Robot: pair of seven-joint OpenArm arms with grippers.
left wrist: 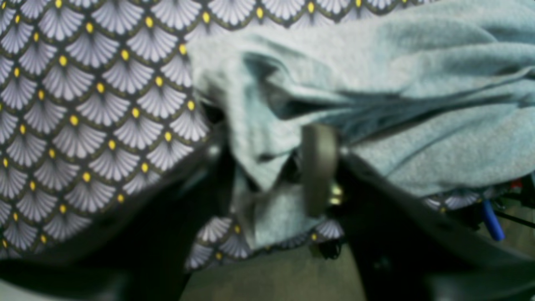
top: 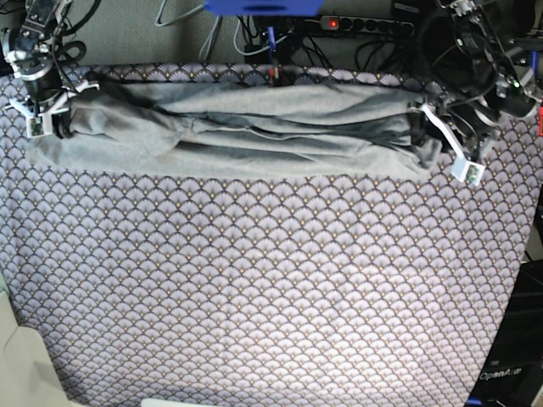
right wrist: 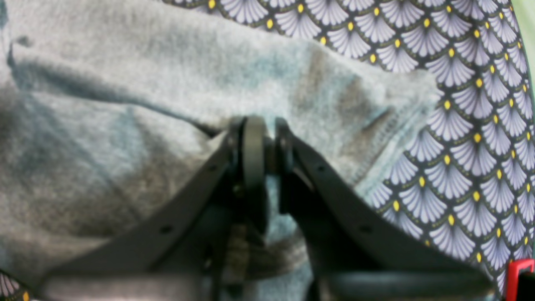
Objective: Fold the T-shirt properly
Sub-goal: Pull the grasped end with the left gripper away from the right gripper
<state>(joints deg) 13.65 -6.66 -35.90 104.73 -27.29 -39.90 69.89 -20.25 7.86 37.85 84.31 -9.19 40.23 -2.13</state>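
Both wrist views are soft and blurred, and each shows only a part of the T-shirt (top: 246, 127); its collar and sleeves cannot be picked out anywhere. In the right wrist view the right gripper (right wrist: 267, 142) fills the lower middle, its two dark fingers drawn together with grey knit pinched between the pads; a stitched hem edge runs down just beside it. In the left wrist view the left gripper (left wrist: 276, 167) is half lost in shadow: one finger pad (left wrist: 319, 167) stands clear, the other is a dark blur, and a fold of fabric hangs down in the gap between them. The jaws stand apart there, but whether the cloth is wholly let go I cannot tell.

There is one shirt, one patterned cloth (top: 271, 288) and two arms, one at each end of the garment.

From the base view, the near part of the table is bare scallop-patterned cloth, purple-white with yellow dots, reaching almost to the bottom edge. Farther back the shirt lies as a long, rumpled band across the far side of the cloth, stretched from the right gripper (top: 42, 106) at that view's left to the left gripper (top: 433, 127) at its right. Beyond the table edge lie tangled black cables (top: 373, 51) and a power strip (top: 365, 24) with a red light, against a grey floor.
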